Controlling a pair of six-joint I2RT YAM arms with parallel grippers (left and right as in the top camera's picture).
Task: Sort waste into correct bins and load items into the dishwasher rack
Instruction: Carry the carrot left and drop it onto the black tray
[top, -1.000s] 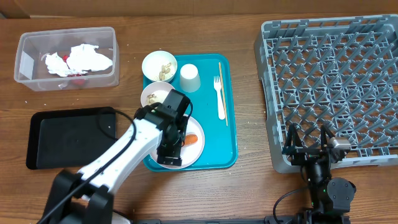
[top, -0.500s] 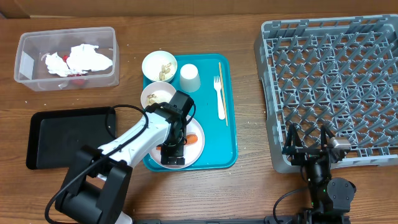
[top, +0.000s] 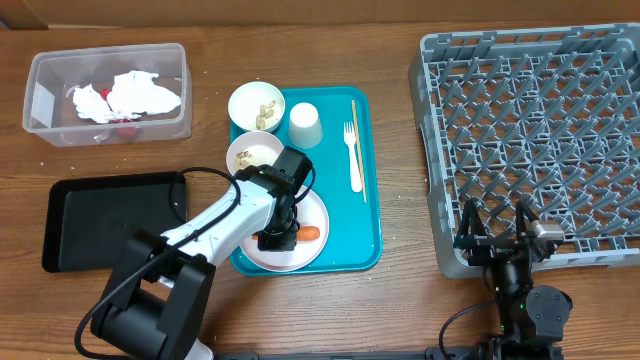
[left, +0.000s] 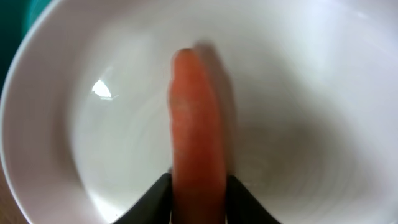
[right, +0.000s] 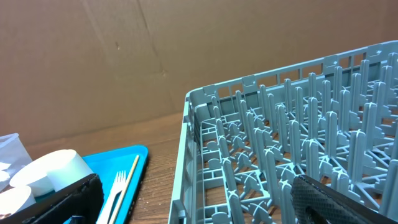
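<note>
Resting on white plate (top: 292, 258), orange carrot (top: 311, 233), nut bits (top: 266, 114) in two bowls (top: 237, 100)

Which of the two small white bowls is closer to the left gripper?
The bowl beside the plate, partly hidden by the left arm. The other bowl sits farther from the left gripper, next to the cup.

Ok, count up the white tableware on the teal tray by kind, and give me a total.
Plate: 1
Bowls: 2
Cup: 1
Fork: 1
Total: 5
</note>
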